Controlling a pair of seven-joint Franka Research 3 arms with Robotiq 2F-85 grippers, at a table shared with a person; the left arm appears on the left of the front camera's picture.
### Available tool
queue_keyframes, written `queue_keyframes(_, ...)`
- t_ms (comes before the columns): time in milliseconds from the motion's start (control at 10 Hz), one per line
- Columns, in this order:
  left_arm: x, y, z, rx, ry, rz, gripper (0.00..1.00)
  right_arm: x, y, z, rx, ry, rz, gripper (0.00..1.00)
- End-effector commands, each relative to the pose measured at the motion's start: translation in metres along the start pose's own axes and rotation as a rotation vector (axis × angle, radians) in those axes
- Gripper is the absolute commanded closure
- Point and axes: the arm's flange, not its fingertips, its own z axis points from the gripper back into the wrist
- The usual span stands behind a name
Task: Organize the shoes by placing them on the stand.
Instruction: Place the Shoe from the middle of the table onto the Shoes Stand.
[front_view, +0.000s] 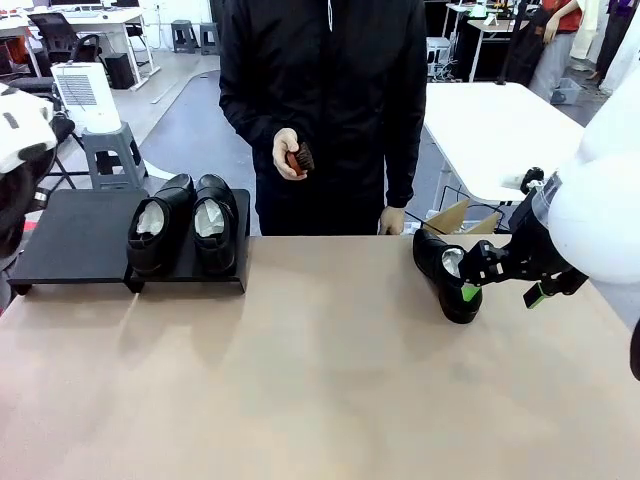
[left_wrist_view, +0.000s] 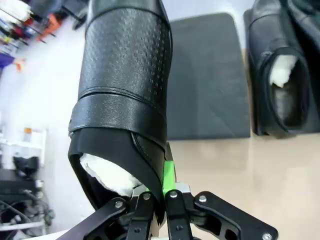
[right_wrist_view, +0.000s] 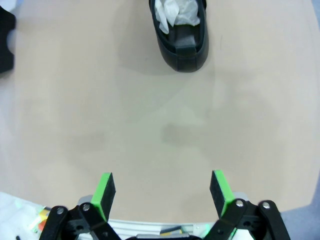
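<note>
Two glossy black shoes sit side by side on the right part of the low black stand; they also lie at the upper right of the left wrist view, on the stand. My left gripper is shut on the back rim of a third shoe, held in the air with white paper showing inside. A fourth shoe lies on the table at the right. My right gripper hangs open just right of it; in the right wrist view the open gripper faces that shoe across bare tabletop.
A person stands at the far side holding a small brown brush in one hand, the other hand resting at the table edge. The stand's left half is bare. A cardboard box and a white table lie behind.
</note>
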Motion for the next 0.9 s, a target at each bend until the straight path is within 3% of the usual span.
queue_keyframes(0,0.033,0.023,-0.035,-0.089,-0.002,-0.006,1.00,0.002,0.002,0.000,0.011,-0.012,-0.005,0.00)
queue_keyframes(300,0.037,0.023,-0.083,-0.049,-0.041,-0.082,1.00,0.002,0.002,0.000,0.011,-0.012,-0.005,0.00)
queue_keyframes(600,0.047,0.007,-0.095,-0.056,-0.067,-0.065,1.00,0.002,0.002,0.000,0.011,-0.012,-0.005,0.00)
queue_keyframes(700,0.049,0.005,-0.083,-0.021,0.037,0.021,1.00,0.002,0.002,0.000,0.011,-0.012,-0.005,0.00)
queue_keyframes(800,0.039,0.008,-0.096,-0.086,-0.034,-0.086,1.00,0.002,0.002,0.000,0.011,-0.012,-0.005,0.00)
